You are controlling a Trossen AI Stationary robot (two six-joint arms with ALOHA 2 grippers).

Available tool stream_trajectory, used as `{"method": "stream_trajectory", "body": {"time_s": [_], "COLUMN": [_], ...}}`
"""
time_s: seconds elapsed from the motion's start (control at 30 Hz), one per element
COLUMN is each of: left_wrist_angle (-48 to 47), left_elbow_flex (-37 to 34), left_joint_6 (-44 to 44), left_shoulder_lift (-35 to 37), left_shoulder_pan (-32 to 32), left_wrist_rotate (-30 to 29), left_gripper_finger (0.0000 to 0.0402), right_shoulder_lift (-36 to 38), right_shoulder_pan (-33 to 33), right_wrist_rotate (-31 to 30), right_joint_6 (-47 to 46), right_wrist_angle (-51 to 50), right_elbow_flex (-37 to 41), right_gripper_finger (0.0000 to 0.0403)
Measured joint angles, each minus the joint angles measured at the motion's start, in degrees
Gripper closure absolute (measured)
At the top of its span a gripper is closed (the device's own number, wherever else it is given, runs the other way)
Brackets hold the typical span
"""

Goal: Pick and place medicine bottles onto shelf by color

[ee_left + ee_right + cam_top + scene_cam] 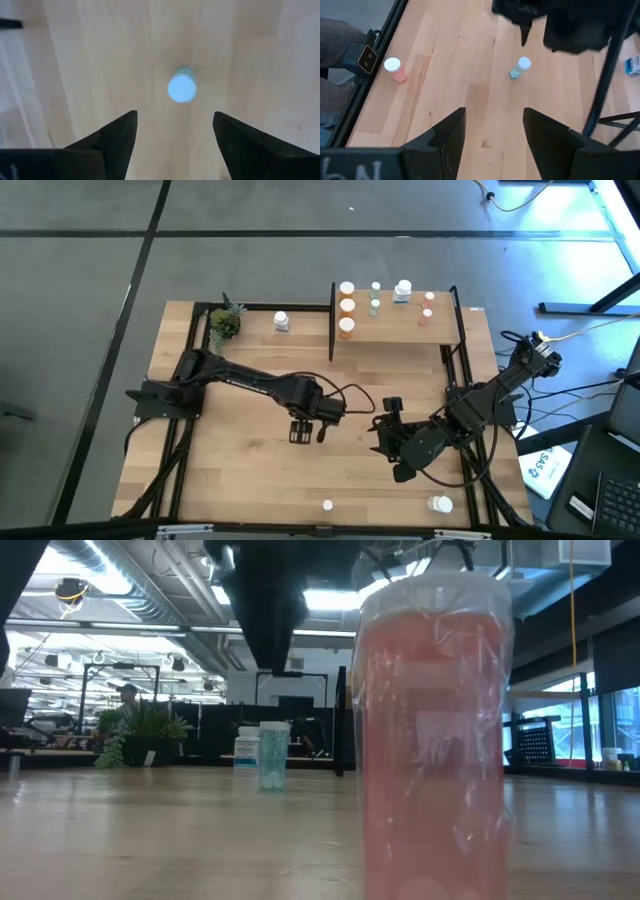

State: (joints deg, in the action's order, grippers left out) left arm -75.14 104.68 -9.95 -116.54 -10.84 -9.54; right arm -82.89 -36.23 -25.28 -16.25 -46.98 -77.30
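A small green bottle (182, 88) with a white cap stands upright on its base on the tabletop. My left gripper (175, 125) hangs open above it, pointing down, with its fingers well clear of the cap. In the low view the green bottle (272, 754) stands under that gripper (264, 630). My right gripper (492, 120) waits open and slanting down to the right of it, with nothing between its fingers. The shelf (440, 330) at the far right carries orange bottles (346, 308), green bottles (374, 298), a white one (402, 290) and pinkish ones (427, 307). A pink bottle (395, 70) stands near the front edge.
A potted plant (225, 323) and a white bottle (282, 321) stand at the far left of the table. Another white bottle (440, 503) is at the near right. The pink bottle (430, 730) stands right in front of the low camera. A person's leg (335, 40) shows beyond the table edge.
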Motion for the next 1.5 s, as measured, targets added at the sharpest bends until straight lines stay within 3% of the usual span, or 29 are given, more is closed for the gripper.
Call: {"method": "stream_trajectory", "body": {"time_s": [0.63,1.03,1.5], "left_wrist_angle": [-2.74,-2.86,-6.53], "left_elbow_flex": [-1.44,-1.44,-1.44], "left_joint_6": [-15.18,-23.33,-38.42], "left_shoulder_lift": [15.64,16.09,16.09], "left_shoulder_pan": [-10.96,-20.43,-31.65], "left_wrist_rotate": [-10.43,-14.18,-24.24], "left_gripper_finger": [0.0147,0.0147,0.0147], "right_shoulder_lift": [-0.04,-0.04,-0.02], "right_shoulder_pan": [0.0,-0.01,0.0], "right_wrist_rotate": [0.0,-0.02,-0.02], "right_joint_6": [-0.04,0.07,2.85], "right_wrist_angle": [0.52,0.68,5.28], "right_elbow_flex": [0.0,0.0,0.0], "right_gripper_finger": [0.0202,0.0202,0.0202]}}
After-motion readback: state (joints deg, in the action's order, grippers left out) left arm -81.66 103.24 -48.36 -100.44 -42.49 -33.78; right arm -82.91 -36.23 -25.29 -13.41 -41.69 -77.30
